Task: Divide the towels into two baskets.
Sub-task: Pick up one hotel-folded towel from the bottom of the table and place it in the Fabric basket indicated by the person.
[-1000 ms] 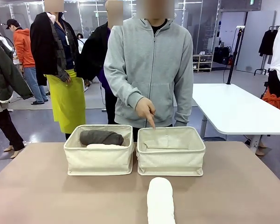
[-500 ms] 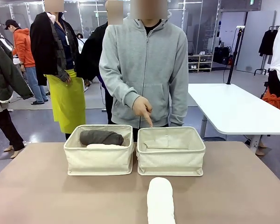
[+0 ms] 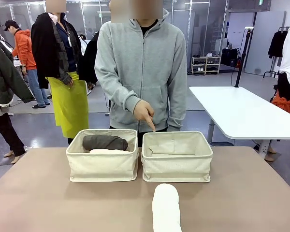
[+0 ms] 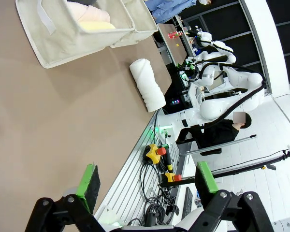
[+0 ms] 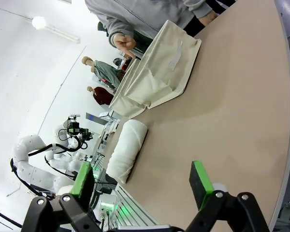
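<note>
The white towel (image 3: pixel 166 208) lies rolled up on the brown table (image 3: pixel 48 203), near the robot's edge, in front of the two baskets and apart from them. The left basket (image 3: pixel 103 162) holds the dark grey-brown towel (image 3: pixel 105 142) with a pale towel (image 3: pixel 106 151) under it. The right basket (image 3: pixel 177 162) stands just beside it. A person in a grey hoodie points a hand (image 3: pixel 145 112) down at the right basket. The left gripper (image 4: pixel 147 181) and the right gripper (image 5: pixel 142 181) both have their fingers wide apart, holding nothing.
</note>
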Action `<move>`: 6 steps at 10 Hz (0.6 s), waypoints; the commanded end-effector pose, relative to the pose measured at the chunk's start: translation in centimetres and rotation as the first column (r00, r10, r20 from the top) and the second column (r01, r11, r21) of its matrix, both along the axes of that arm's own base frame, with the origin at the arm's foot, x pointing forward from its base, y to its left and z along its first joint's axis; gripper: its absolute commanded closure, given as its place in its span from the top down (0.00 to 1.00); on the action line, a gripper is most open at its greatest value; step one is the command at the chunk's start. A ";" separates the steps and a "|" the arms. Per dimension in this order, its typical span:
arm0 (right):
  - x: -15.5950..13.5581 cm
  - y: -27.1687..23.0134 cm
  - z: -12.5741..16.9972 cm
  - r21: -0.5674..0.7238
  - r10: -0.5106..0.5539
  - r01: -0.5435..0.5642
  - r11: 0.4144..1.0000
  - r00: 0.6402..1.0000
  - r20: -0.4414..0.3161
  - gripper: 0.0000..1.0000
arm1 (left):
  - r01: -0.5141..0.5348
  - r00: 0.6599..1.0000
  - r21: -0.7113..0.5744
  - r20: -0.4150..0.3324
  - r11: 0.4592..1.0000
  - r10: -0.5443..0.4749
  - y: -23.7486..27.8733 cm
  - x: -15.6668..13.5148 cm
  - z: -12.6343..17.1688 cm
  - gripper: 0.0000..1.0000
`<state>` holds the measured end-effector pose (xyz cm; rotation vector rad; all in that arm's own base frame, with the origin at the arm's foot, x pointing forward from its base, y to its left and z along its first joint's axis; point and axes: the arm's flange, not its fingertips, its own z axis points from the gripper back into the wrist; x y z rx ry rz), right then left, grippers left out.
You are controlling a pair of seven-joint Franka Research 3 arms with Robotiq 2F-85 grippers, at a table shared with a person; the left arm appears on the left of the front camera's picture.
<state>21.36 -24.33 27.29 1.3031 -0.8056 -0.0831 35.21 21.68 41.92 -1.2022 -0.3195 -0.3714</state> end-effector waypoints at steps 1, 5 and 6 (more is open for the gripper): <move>-0.2 0.5 0.5 0.000 -0.014 0.014 1.000 1.000 -0.026 1.00 | 0.008 1.000 0.000 -0.002 1.000 -0.008 0.2 -0.4 0.1 1.00; -0.2 0.5 0.5 0.000 -0.014 0.014 1.000 1.000 -0.026 1.00 | 0.008 1.000 0.000 -0.002 1.000 -0.008 0.2 -0.4 0.1 1.00; -0.2 0.5 0.5 0.000 -0.014 0.014 1.000 1.000 -0.026 1.00 | 0.008 1.000 0.000 -0.002 1.000 -0.008 0.2 -0.4 0.1 1.00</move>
